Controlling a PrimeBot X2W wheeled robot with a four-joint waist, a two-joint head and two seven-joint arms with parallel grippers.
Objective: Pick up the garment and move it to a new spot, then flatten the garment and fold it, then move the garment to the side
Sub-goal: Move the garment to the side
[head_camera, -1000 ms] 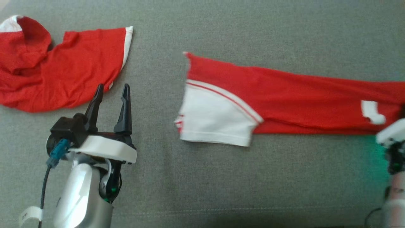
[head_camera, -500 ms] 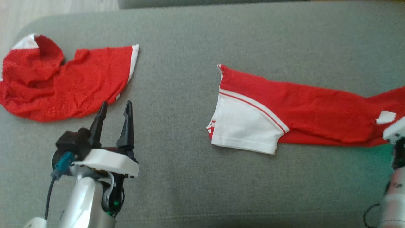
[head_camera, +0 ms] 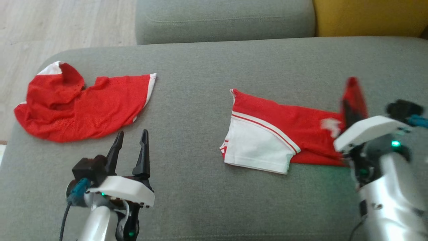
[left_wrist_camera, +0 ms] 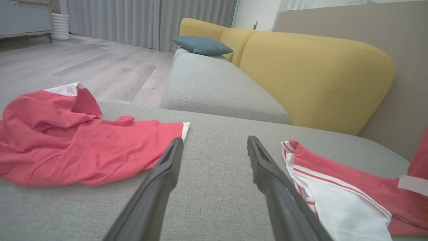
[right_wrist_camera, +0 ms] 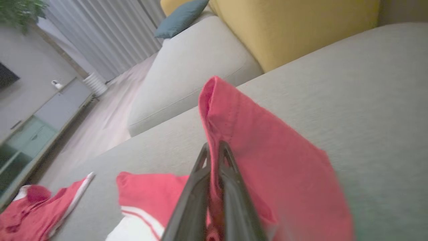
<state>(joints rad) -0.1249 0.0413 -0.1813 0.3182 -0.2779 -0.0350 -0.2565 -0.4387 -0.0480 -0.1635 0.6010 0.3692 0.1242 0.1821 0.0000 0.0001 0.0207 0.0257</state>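
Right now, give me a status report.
Left gripper open, empty. Right gripper shut on red-and-white jersey, end lifted off grey sofa. Crumpled red shirt lies apart, left.

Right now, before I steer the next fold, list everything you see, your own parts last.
grey seat: one, grey, under both garments
red-and-white garment: one, red with a white panel, right half of the seat, one end lifted
second garment: one, red with white trim, crumpled at the seat's left end
grey sofa section: one, grey, behind the seat
yellow backrest: one, yellow, far right
pillow: one, teal, on the sofa section
floor: one, pale wood, left of the seat
left tool: one, dark fingers, open, empty, over the seat
right tool: one, dark fingers, shut on the red-and-white garment's lifted end
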